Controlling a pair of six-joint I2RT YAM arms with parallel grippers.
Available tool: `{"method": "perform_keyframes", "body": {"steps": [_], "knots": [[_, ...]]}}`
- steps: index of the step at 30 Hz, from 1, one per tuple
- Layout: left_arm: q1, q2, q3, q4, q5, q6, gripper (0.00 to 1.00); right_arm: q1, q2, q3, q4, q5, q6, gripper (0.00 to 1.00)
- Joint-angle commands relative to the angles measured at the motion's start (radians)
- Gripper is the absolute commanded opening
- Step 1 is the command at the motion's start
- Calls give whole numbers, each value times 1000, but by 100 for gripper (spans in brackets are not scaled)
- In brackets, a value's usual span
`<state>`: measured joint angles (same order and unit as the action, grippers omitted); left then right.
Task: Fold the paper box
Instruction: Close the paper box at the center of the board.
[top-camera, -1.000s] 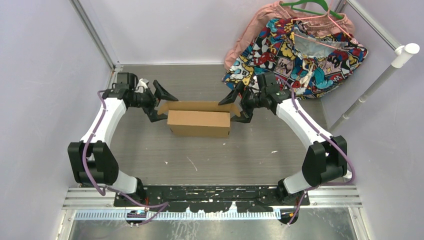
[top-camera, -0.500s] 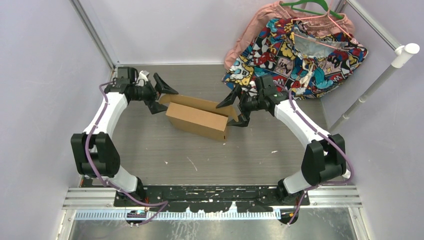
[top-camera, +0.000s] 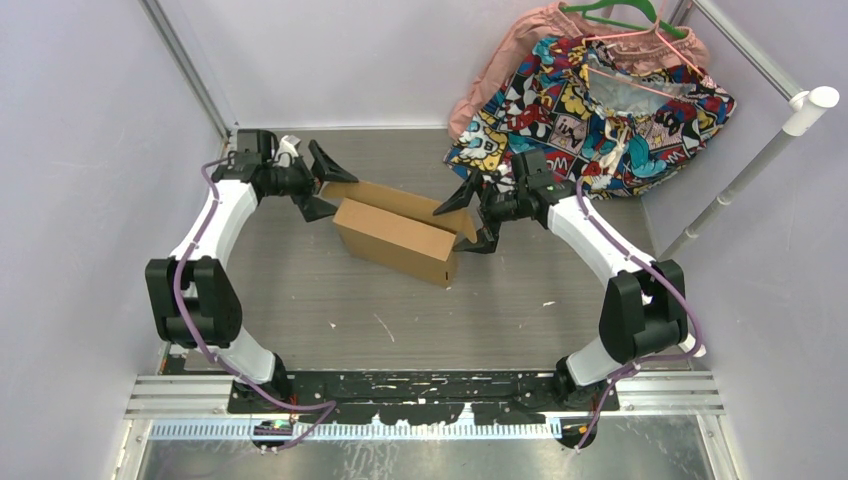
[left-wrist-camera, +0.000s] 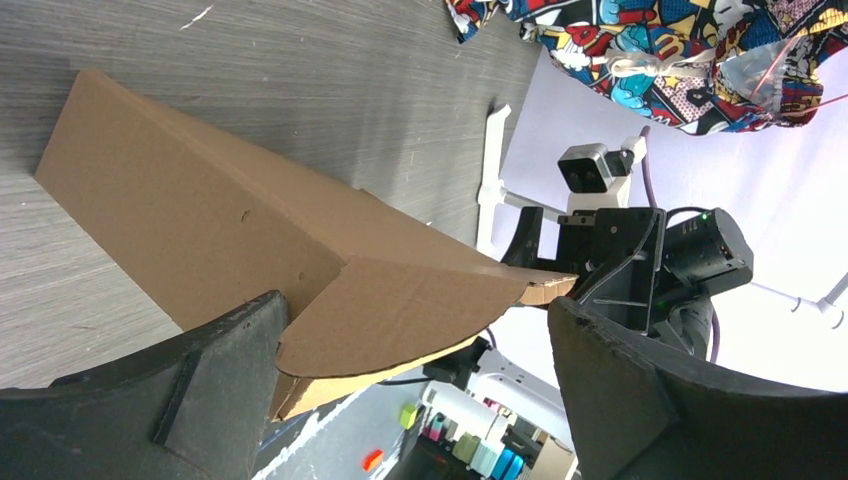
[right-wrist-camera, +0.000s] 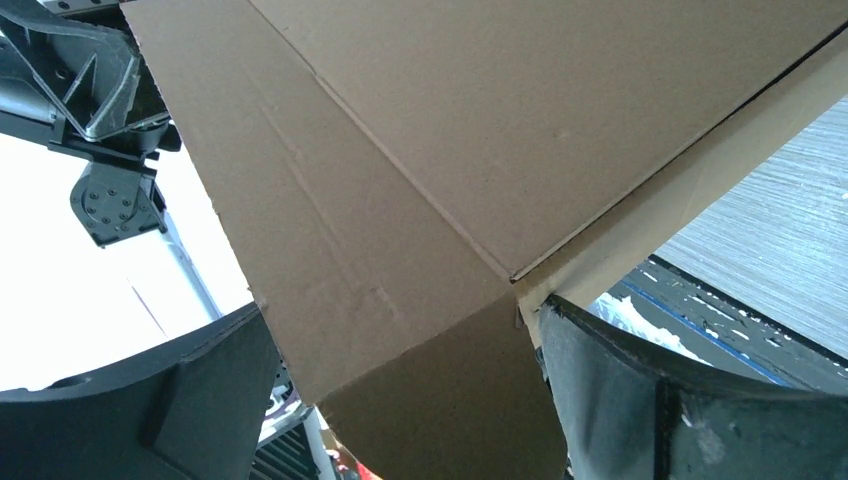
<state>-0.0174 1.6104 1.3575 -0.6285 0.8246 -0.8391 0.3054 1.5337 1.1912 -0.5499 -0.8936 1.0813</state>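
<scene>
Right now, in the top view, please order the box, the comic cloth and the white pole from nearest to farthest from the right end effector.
1. Box: at the right end effector itself, mid-table.
2. Comic cloth: behind it, back right.
3. White pole: far right side.

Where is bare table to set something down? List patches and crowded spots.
Free: the wide stretch of table between the box and the arm bases; a narrower strip between box and back wall. Crowded: both box ends, straddled by the open left gripper and right gripper, and the far right corner under the cloth.
</scene>
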Motion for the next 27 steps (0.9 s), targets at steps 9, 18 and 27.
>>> {"method": "perform_keyframes", "body": {"steps": [9, 18, 27], "knots": [[-56, 33, 30, -53, 229, -80, 100, -6, -4, 124, -82, 5, -208, 100], [-56, 51, 44, -44, 227, -89, 100, -37, 23, 143, -108, -4, -255, 100], [-57, 55, 52, -46, 226, -91, 100, -56, 42, 121, -53, -29, -234, 100]]}}
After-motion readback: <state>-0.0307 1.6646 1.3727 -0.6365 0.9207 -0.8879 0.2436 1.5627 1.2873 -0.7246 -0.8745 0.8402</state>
